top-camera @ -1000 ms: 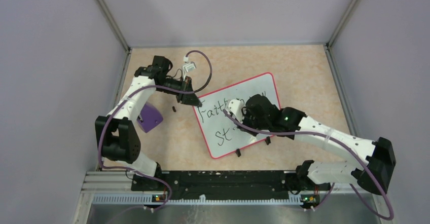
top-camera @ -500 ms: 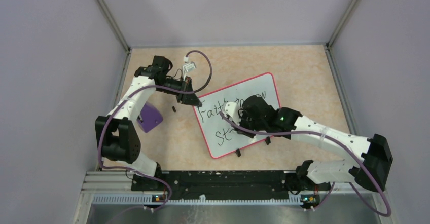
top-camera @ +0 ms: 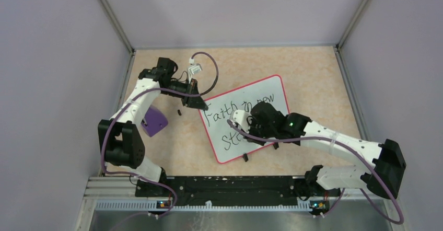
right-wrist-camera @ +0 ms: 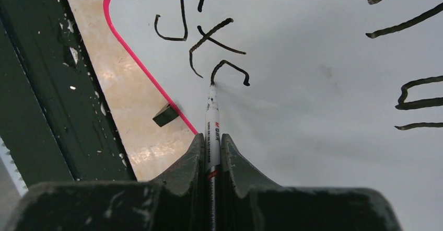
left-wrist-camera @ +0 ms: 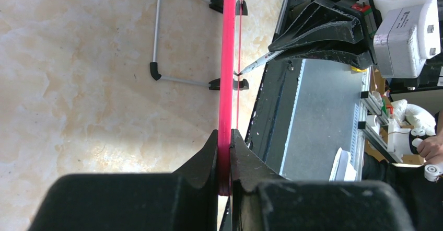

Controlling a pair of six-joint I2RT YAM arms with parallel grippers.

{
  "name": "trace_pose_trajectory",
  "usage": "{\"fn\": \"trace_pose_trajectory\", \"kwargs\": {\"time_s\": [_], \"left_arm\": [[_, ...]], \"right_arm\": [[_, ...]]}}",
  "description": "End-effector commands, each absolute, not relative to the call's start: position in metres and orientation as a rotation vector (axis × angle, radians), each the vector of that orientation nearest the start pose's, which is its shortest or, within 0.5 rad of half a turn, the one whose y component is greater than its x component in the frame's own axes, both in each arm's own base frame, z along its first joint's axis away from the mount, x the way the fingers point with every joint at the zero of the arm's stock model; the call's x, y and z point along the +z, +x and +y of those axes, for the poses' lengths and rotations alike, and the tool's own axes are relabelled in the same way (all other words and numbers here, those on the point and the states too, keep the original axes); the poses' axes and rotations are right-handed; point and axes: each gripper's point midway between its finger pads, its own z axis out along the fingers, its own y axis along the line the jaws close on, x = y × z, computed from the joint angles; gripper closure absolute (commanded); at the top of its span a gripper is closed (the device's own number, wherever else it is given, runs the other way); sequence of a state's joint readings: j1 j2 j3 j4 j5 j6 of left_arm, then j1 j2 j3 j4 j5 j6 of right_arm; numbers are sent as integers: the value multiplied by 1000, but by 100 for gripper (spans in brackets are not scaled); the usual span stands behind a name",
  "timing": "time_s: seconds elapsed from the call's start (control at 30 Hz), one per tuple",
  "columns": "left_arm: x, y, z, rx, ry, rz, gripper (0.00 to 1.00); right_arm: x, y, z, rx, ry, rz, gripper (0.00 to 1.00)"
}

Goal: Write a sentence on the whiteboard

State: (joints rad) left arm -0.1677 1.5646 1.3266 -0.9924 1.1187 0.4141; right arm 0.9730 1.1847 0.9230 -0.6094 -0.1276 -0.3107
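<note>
1. Top external shows the whole whiteboard (top-camera: pixel 275 87) propped up at a slant on the table (top-camera: pixel 308 74) at mid-frame, with a purple block (top-camera: pixel 154 120) at the left. Neither wrist view shows that layout.
2. Left wrist alone shows the left claw (left-wrist-camera: pixel 224 150) pinched tight on the board's pink rim, seen edge-on, with wire stand legs (left-wrist-camera: pixel 154 32) at the upper left.
3. Right wrist alone shows the right claw (right-wrist-camera: pixel 211 147) closed on a white marker (right-wrist-camera: pixel 212 111), its tip touching the board at the last stroke.
4. From above, the sentence (top-camera: pixel 222 117) reads "Faith in new" on its top line. Below, up close, it reads "St" plus an unfinished third letter. The red print on the marker barrel is too small to read.
5. A second ago the right arm covered "new", and the lower line showed only "St". The arm has since shifted slightly downward, and the left claw has not moved.
</note>
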Motion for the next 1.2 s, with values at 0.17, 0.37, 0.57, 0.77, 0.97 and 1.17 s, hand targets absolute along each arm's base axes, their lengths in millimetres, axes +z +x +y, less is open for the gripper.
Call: {"fn": "trace_pose_trajectory", "kwargs": {"time_s": [0.17, 0.37, 0.57, 0.77, 0.97, 1.17], "left_arm": [[193, 268, -195, -1326, 939, 2192, 100], [193, 268, -195, -1328, 938, 2193, 100], [194, 268, -195, -1324, 938, 2192, 100], [195, 268, -195, -1323, 940, 2189, 100], [195, 268, -195, -1323, 940, 2189, 100], [194, 267, -195, -1325, 937, 2193, 100]], "right_arm": [[155, 179, 249, 380, -1438, 1933, 100], [170, 191, 248, 375, -1355, 1931, 100], [178, 199, 248, 361, -1303, 1929, 100], [184, 203, 248, 353, -1279, 1923, 100], [184, 203, 248, 360, -1279, 1927, 100], [169, 192, 247, 391, -1353, 1939, 100]]}}
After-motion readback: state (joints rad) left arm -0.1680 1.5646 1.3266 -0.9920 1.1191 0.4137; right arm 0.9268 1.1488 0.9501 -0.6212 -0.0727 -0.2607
